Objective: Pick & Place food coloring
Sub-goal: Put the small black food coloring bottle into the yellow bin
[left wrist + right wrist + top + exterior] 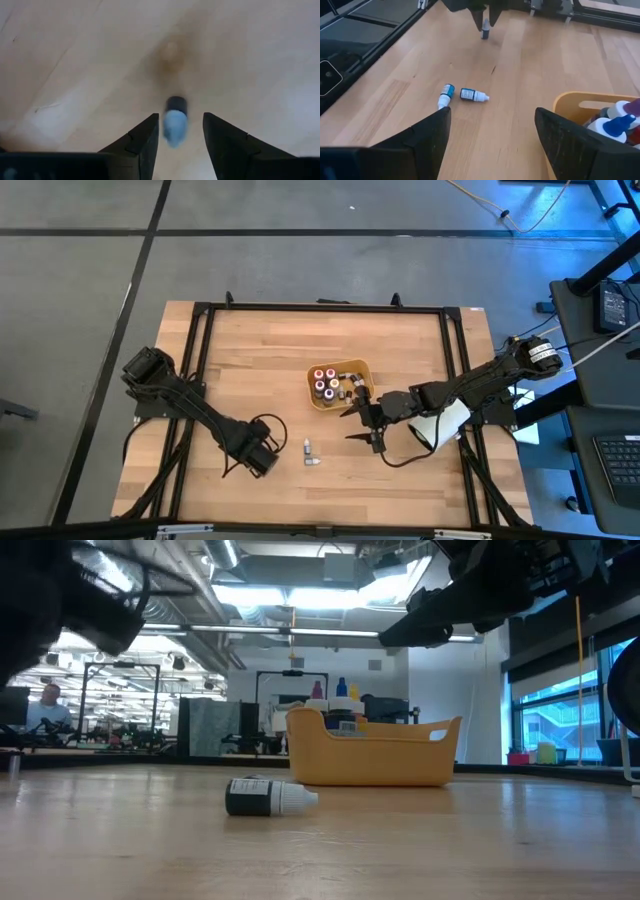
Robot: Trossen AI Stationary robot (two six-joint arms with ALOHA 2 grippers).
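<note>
- Two small bottles [310, 454] lay on the bench [250, 370], between both hands.
- Left hand [262, 458] was closing on a third bottle [175, 122], pointing downward.
- Right hand [368, 425] hung open beside the yellow tub [362, 367], equally near.
</note>
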